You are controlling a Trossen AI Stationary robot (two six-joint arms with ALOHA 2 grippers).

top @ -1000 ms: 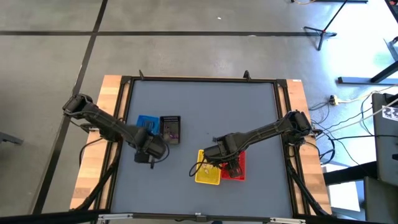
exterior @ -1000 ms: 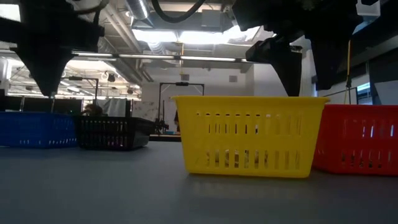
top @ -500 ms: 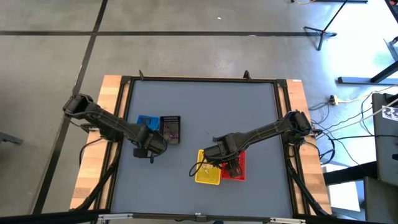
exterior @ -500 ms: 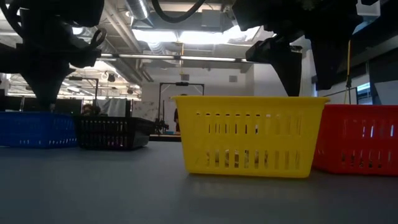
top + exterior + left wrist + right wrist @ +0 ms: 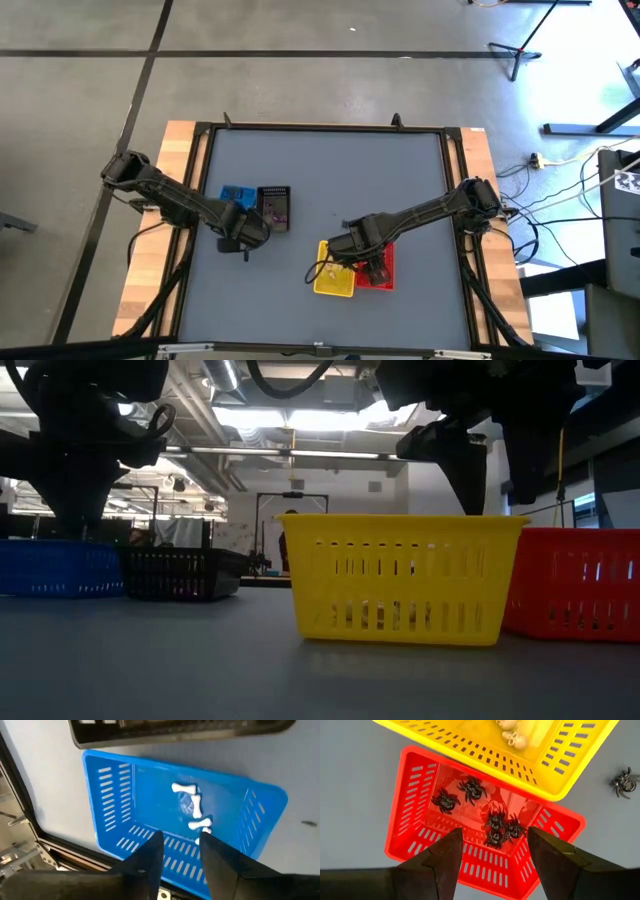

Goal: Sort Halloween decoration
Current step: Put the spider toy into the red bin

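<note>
— Seen from overhead, where do the two arms sit?

— The left gripper (image 5: 243,240) hangs by the near edge of the blue basket (image 5: 235,195), which stands touching the black basket (image 5: 274,207) on the left half of the grey counter (image 5: 330,170). The right gripper (image 5: 372,268) is over the red basket (image 5: 385,265), which sits against the right side of the yellow basket (image 5: 334,272).

— And from counter level?

— The yellow basket (image 5: 400,575) stands nearest, the red one (image 5: 580,582) just behind it to the right, the blue (image 5: 58,567) and black (image 5: 180,573) ones farther back on the left. The arms come down dark from above; I can't read the fingers there.

— What does the left wrist camera give?

— The left gripper (image 5: 180,855) is above the blue basket (image 5: 115,815), its fingers (image 5: 150,855) parted with nothing between them. White bone trinkets (image 5: 192,807) lie on the basket floor. A strip of the black basket (image 5: 175,730) shows beyond.

— And the right wrist?

— The right gripper (image 5: 495,857) is spread wide and empty over the red basket (image 5: 415,820), its fingers (image 5: 445,855) either side. Black spiders (image 5: 492,817) lie inside, several bunched together, two apart. Small tan skulls (image 5: 512,732) rest in the yellow basket (image 5: 485,757), and one dark spider (image 5: 623,782) lies loose on the counter beside it.
</note>
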